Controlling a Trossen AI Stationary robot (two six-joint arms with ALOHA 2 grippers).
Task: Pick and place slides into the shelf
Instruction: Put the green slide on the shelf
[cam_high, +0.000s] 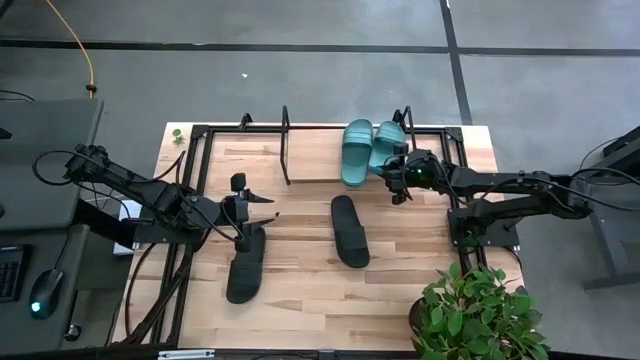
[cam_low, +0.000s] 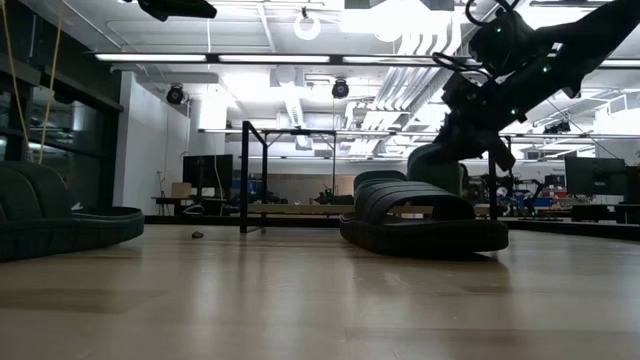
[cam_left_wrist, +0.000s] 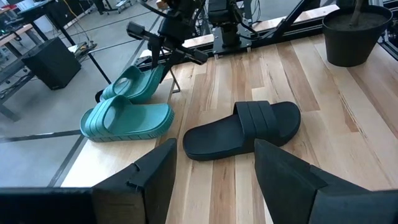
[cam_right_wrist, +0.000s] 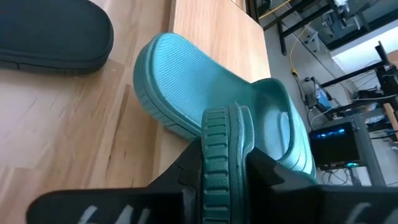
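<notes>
Two teal-green slides (cam_high: 357, 150) (cam_high: 389, 142) lie side by side at the table's far side, between the shelf's black frame bars (cam_high: 286, 145). My right gripper (cam_high: 398, 178) is shut on the right one. One black slide (cam_high: 350, 231) lies flat mid-table. The other black slide (cam_high: 246, 264) lies toward the left. My left gripper (cam_high: 240, 207) stands open over its far end and shows nothing between its fingers (cam_left_wrist: 155, 180) in the left wrist view. In that view I see the middle black slide (cam_left_wrist: 242, 127) and both teal slides (cam_left_wrist: 127, 118) (cam_left_wrist: 134, 84). My right gripper (cam_right_wrist: 227, 168) pinches the ribbed sole of the right teal slide between its two fingers, at the heel end. It comes from the table's right, at the slide's near end. The heel end (cam_right_wrist: 165, 59) is held up off the wood.
A potted plant (cam_high: 478, 312) stands at the table's near right corner, its dark pot (cam_left_wrist: 351, 31) showing beyond the middle black slide. Thin black frame bars (cam_low: 245, 175) stand along the far side. Bare wood (cam_high: 300, 290) lies between the two black slides.
</notes>
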